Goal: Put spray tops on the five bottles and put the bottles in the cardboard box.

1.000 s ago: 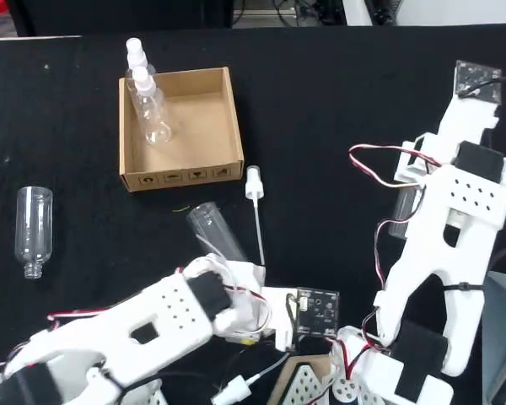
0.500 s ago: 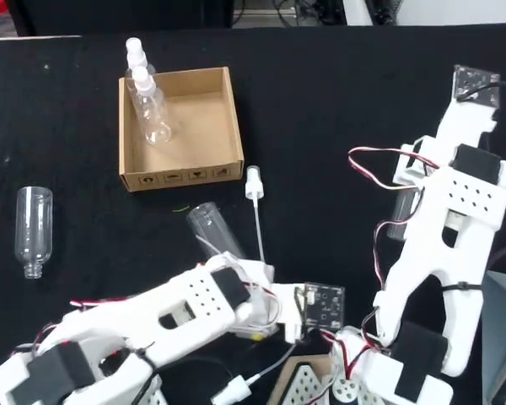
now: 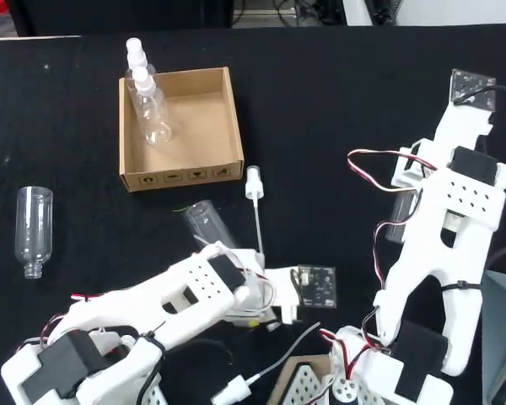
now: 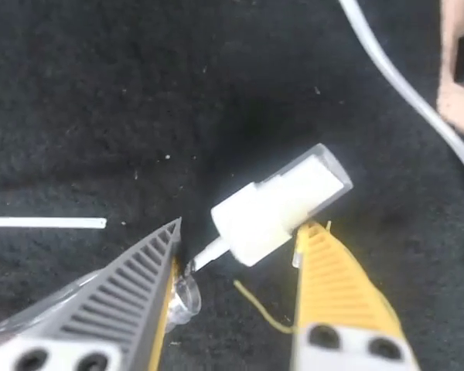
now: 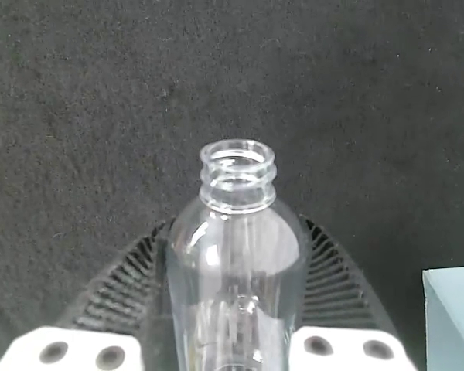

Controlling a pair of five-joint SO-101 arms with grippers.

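In the left wrist view my left gripper (image 4: pixel 240 230) stands open over the black mat, with a white spray top (image 4: pixel 282 205) lying between its grey and yellow fingers. The top's stem points at a clear bottle mouth (image 4: pixel 182 292) beside the grey finger. From above, the left gripper (image 3: pixel 257 291) covers the neck end of a lying clear bottle (image 3: pixel 207 224). My right gripper (image 5: pixel 237 232) is shut on an uncapped clear bottle (image 5: pixel 236 224), which also shows in the high view (image 3: pixel 401 215). Two capped bottles (image 3: pixel 148 97) lean in the cardboard box (image 3: pixel 211 160).
An uncapped bottle (image 3: pixel 32 228) lies at the far left. A spray top (image 3: pixel 253 183) with a long tube lies below the box, and another one (image 3: pixel 234 390) near the front edge. A teal block (image 3: pixel 502 337) stands at the right edge.
My left arm has swung toward the lying bottle, and its wrist has shifted a little away from the front edge. The lying bottle was nudged slightly left. The right arm barely moved.
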